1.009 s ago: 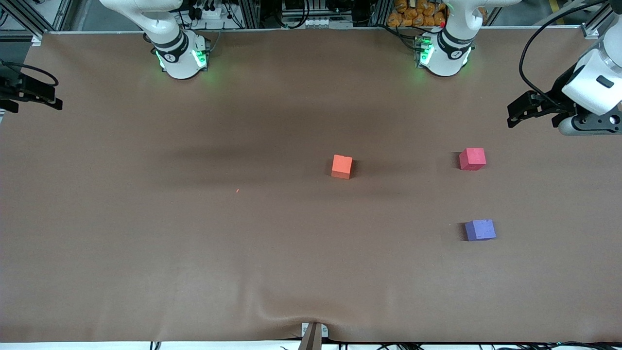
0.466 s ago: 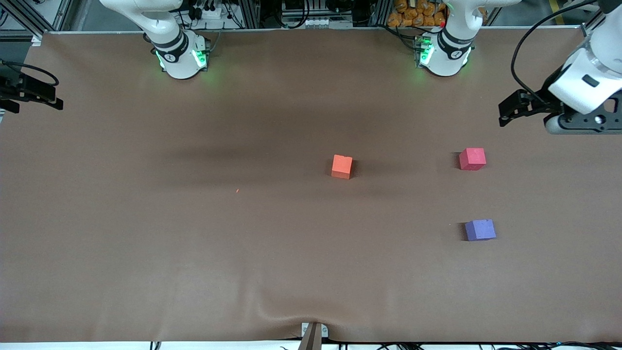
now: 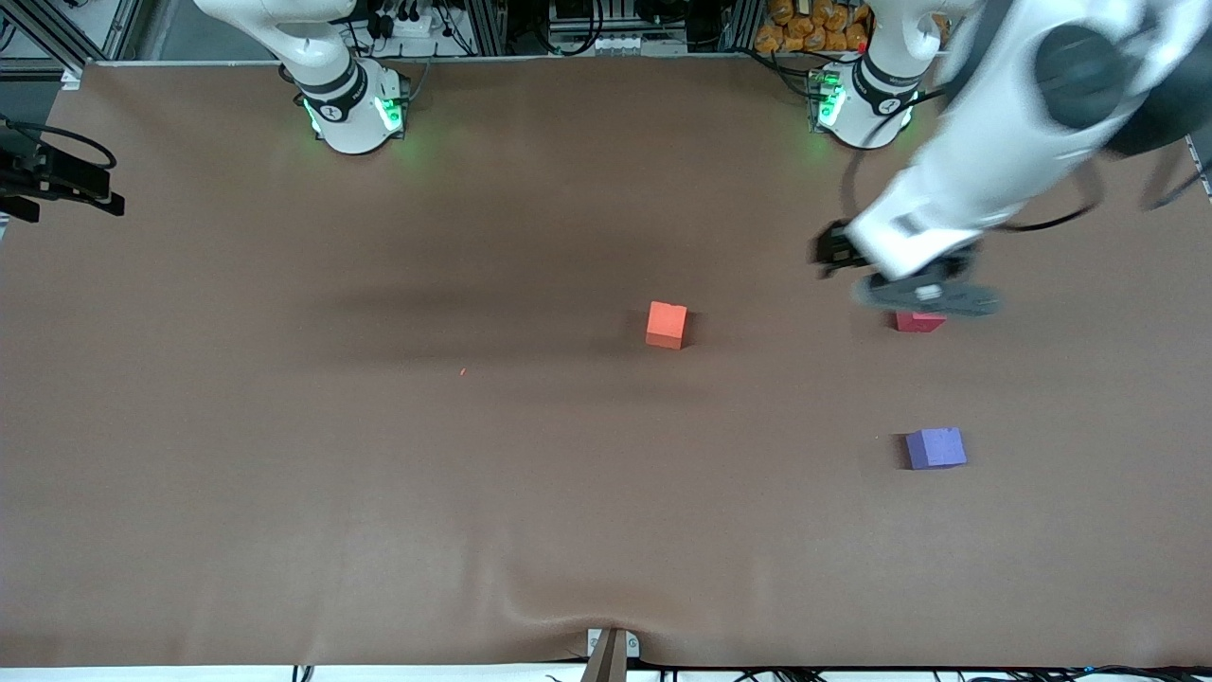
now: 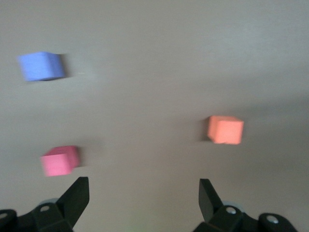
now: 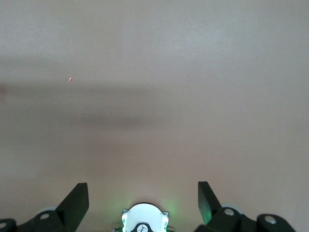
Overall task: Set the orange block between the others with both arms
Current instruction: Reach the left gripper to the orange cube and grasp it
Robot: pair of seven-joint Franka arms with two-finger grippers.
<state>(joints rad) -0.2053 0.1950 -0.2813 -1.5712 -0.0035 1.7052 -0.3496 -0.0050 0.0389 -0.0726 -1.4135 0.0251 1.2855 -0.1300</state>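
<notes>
Opening step, judging by the layout: reaching for the orange block (image 3: 667,324), nothing grasped yet.

- Hovering the left pincer (image 4: 143,186) above the table (image 3: 379,474), over the pinkish-red block (image 3: 918,323) and partly hiding it in the front view; keeping the fingers spread wide and holding nothing.
- Holding the right pincer (image 5: 142,188) at the right arm's end of the table, likewise spread wide and empty, looking down on bare tabletop; apparently waiting.
- Finding the orange block sitting upright near the middle of the table, well apart from the other two, toward the right arm's end from them and about level with the pinkish-red block.
- Finding the purple-blue block (image 3: 935,447) nearer to the front camera than the pinkish-red one, leaving a bare gap between the two for the orange block.

Next move, as a judgement: bringing a pincer over the orange block, lowering with the fingers straddling two parallel faces, then closing. Also needing care around the pinkish-red block, given the left pincer passing right above it, since nudging it would be shifting the target gap. Expecting a handover between arms, given the task wording.
</notes>
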